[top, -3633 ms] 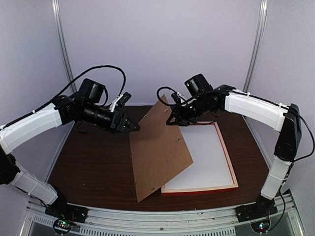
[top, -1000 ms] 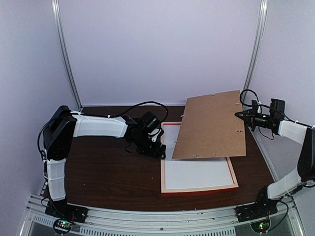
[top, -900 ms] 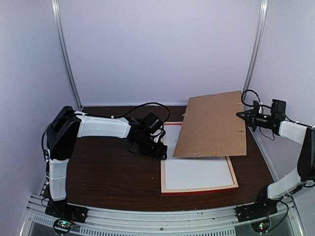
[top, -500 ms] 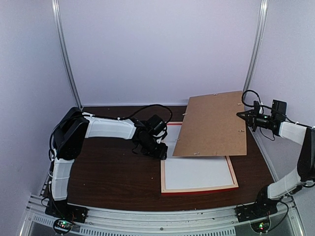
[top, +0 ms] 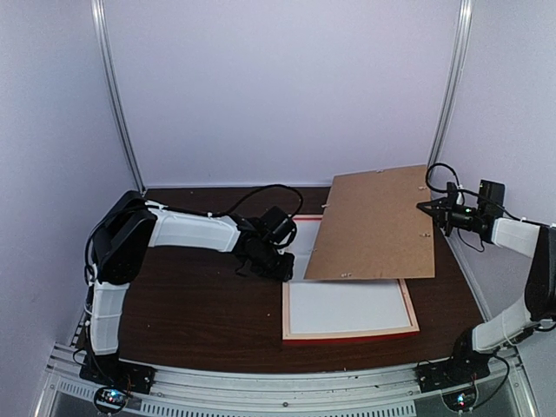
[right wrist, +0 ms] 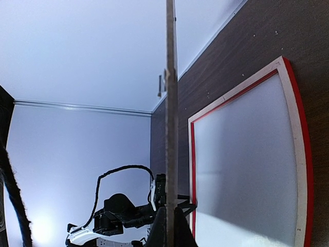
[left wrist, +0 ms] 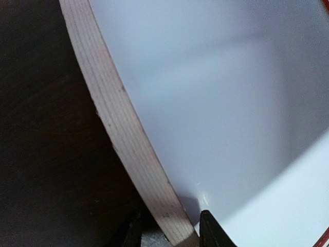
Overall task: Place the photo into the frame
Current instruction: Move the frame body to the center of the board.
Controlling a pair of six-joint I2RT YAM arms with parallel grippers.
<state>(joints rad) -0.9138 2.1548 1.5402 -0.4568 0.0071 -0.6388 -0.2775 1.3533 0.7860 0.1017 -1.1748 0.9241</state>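
The frame (top: 349, 334) lies flat on the dark counter (top: 191, 304), toward 3 o'clock from the counter's middle. Its pale bare-wood side faces up, and red shows along its outer edge. A white sheet (top: 347, 306) fills its opening.

The left fingers (top: 283, 270) are down at the frame's 9 o'clock rail, near its middle. In the left wrist view they stand narrow, one tip on each side of the pale wooden strip. The inner tip sits against the edge where the wood meets the white sheet. They do not pinch the rail yet.

The right fingers (top: 427, 208) are closed on the 3 o'clock edge of the brown backing board (top: 373, 226) and hold it in the air. In the overhead view the board overlaps the frame's 12 o'clock half. The right wrist view shows the board edge-on, running straight out from between the fingers, with the frame on the counter beyond it.
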